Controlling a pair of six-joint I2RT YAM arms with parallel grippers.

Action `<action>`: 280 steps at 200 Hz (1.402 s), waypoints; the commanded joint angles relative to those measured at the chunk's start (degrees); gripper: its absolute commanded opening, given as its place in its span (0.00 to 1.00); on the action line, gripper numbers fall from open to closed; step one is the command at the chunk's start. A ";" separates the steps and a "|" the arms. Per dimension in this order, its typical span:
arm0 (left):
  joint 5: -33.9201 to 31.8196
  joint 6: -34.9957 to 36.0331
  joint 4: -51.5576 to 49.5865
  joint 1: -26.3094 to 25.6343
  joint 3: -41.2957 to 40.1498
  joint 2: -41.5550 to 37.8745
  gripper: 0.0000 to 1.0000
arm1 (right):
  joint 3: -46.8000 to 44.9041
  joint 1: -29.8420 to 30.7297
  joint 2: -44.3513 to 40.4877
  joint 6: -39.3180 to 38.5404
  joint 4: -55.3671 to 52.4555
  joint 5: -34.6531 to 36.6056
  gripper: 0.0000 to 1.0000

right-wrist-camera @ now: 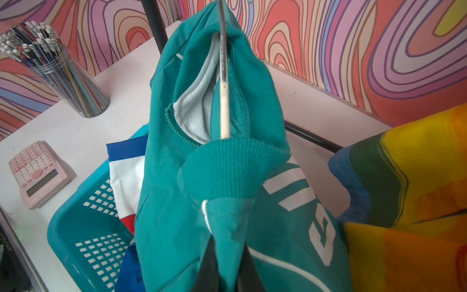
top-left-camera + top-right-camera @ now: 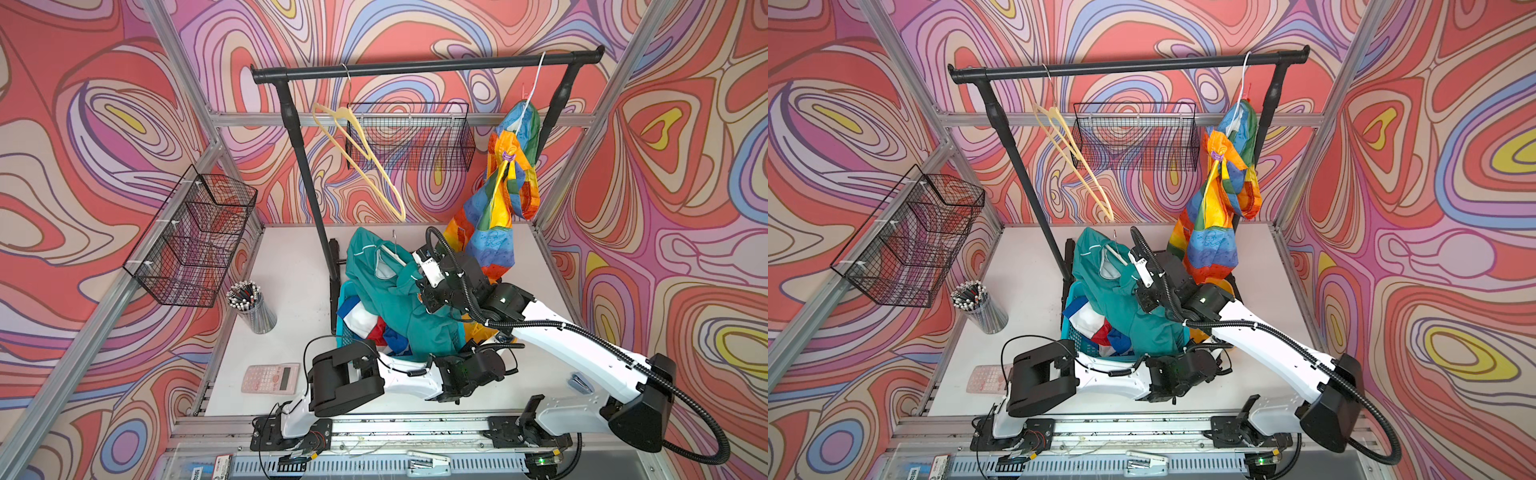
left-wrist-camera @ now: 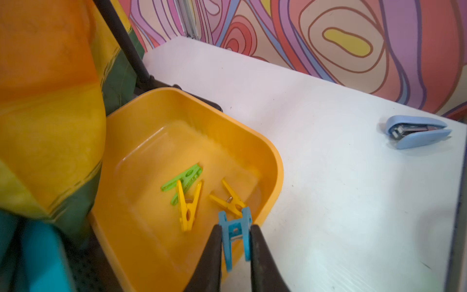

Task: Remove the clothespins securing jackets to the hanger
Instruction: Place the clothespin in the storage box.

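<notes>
One blue pin [image 3: 234, 239] is pinched from both sides between the fingers of the left gripper [image 3: 236, 227], which hangs over the near rim of the yellow tub [image 3: 273, 161]. This looks like a drop about to be made. The tub seems to be where freed pins are gathered. Three lie on its floor: a green one [image 3: 188, 174] partly under a yellow one [image 3: 188, 209], and a second yellow [image 3: 231, 201] just beside the blue pin's tip. Holding the pin low over the tub should keep it from bouncing out onto the table [image 3: 316, 151].

Beyond that, the right gripper [image 1: 228, 240] is clamped on a fold of the teal jacket [image 1: 227, 172], and cloth fills the gap between its fingers. The jacket drapes on a white hanger [image 1: 225, 101], off the rail and above the blue basket [image 1: 75, 227], where the blue jacket [image 1: 126, 172] lies. I judge this grip keeps the garment and hanger lifted and steady while the other arm deals with the pin. No pin shows on the teal jacket in the wrist view, though its far side is hidden.

Farthest back, the rainbow jacket [image 2: 494, 224] hangs from the rail [image 2: 415, 65]. A purple pin [image 2: 508, 156] bunches it at the shoulder, so that one is yet to be removed. An empty hanger [image 2: 376, 183] hangs toward the rail's other end.
</notes>
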 commanded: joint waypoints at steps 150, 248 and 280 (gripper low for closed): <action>3.16 -9.78 -13.00 -2.99 -1.78 -13.99 0.77 | -0.80 -0.35 -3.32 -0.78 6.23 0.53 0.00; -9.28 -10.54 -15.22 -10.80 -19.70 -42.70 0.74 | -4.49 -0.38 -7.55 1.19 9.55 -5.61 0.00; -17.18 -3.60 -17.66 -10.71 -22.55 -53.82 0.75 | -5.14 -0.25 -7.99 1.06 8.83 -8.72 0.00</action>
